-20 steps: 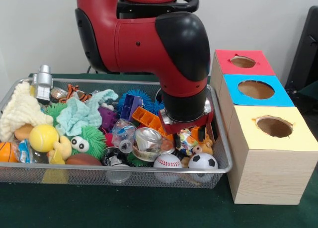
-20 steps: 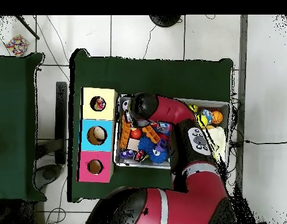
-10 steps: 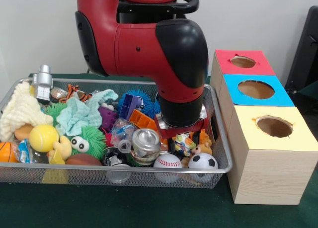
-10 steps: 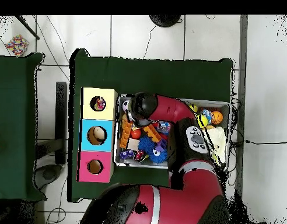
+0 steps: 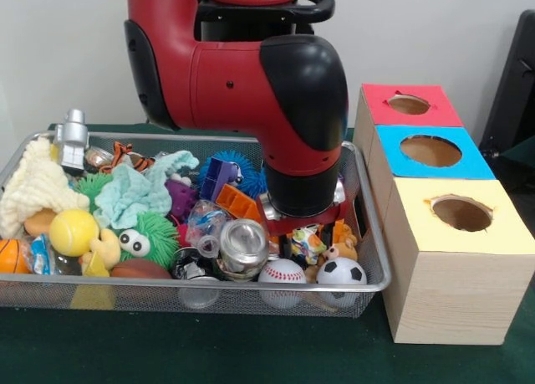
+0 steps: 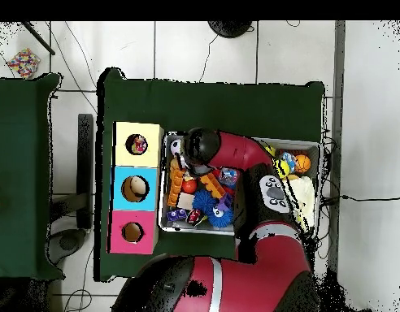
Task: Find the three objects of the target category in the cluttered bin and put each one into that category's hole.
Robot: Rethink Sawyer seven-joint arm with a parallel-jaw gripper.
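The arm's black wrist (image 5: pixel 305 150) hangs low at the 3 o'clock end of the wire bin (image 5: pixel 372 271) and hides the tool, so whether it is spread or closed, or has anything, I cannot tell. The target kind is not named; if it is balls, the baseball (image 5: pixel 282 273) and the small soccer ball (image 5: pixel 341 272) lie side by side at the bin's 5 o'clock corner, the yellow ball (image 5: pixel 73 232) at 8 o'clock. These look light, firm and smooth, apt to roll, so take hold across the widest part from above

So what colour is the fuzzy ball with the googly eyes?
Green. The fuzzy ball shows best in the front view, sitting in the wire bin.
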